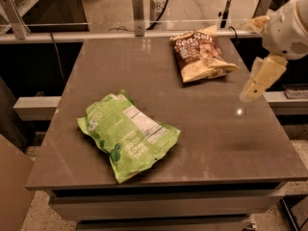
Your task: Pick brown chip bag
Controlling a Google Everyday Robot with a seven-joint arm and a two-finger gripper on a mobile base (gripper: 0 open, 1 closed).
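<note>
The brown chip bag (pixel 201 54), dark brown and cream-yellow with white "Sea Salt" lettering, lies flat at the far right of the grey table (pixel 211 134). My gripper (pixel 249 60) hangs over the table's right edge, just right of the bag and well above the surface. Its cream fingers (pixel 262 77) are spread apart and hold nothing. It does not touch the bag.
A bright green bag (pixel 127 134) with a white nutrition label lies at the front left of the table. A metal rail with posts (pixel 138 13) runs behind the table's far edge. A ledge (pixel 284 96) sits beyond the right edge.
</note>
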